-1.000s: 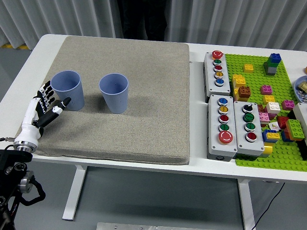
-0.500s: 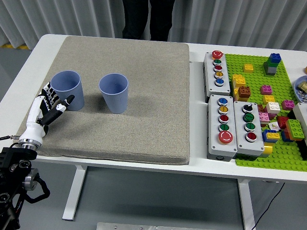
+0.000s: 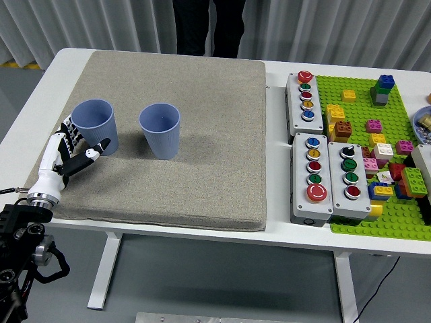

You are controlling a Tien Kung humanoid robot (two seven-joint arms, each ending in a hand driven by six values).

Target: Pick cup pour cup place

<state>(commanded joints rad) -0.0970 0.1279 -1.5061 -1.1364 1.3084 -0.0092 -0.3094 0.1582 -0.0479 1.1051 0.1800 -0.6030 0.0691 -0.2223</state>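
Reaching in from the lower left of the frame, the left robot hand (image 3: 69, 153) is hovering with fingers spread and empty just beside the left blue cup (image 3: 95, 126), which is standing upright on the grey mat (image 3: 202, 134) at centre left, near a second blue cup (image 3: 160, 130). To grasp well, it is probably needing to wrap thumb and fingers around the cup's mid-wall, squeezing gently so the thin wall is not buckling, then lifting straight before tilting toward the neighbour. Button boxes (image 3: 328, 176) and toy bricks (image 3: 377, 128) are occupying the right side of the white counter (image 3: 283, 232).
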